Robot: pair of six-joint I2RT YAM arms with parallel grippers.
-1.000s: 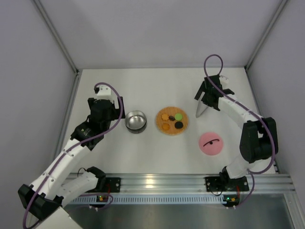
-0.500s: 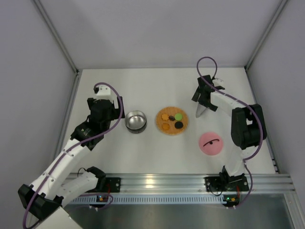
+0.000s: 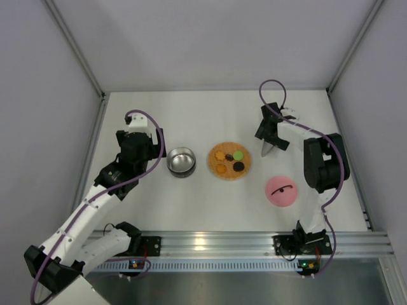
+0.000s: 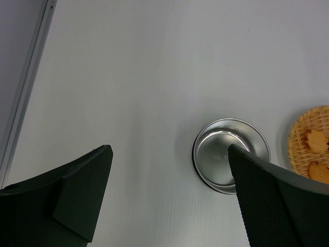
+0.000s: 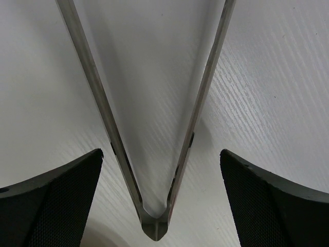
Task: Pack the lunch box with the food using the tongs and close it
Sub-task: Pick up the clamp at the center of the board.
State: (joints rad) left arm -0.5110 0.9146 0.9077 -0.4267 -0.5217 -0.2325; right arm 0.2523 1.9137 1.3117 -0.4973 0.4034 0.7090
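The lunch box, a small steel bowl (image 3: 181, 161) (image 4: 213, 159), stands empty left of centre. Its pink lid (image 3: 282, 191) with the black handle lies apart at the front right. The food (image 3: 230, 161), small orange, green and dark rounds, lies on an orange woven disc (image 3: 216, 170) (image 4: 300, 131). The tongs (image 3: 267, 149) (image 5: 154, 229) lie flat on the table, right of the disc. My right gripper (image 3: 270, 130) (image 5: 161, 152) is open, with one finger on each side of the tongs' joined end, touching neither arm. My left gripper (image 3: 156, 147) (image 4: 169, 149) hangs open just left of the bowl.
White walls with metal posts close in the table on the left, back and right. An aluminium rail carrying both arm bases (image 3: 210, 244) runs along the near edge.
The right arm has folded in and brought its gripper closer over the tongs. The left arm has not moved.
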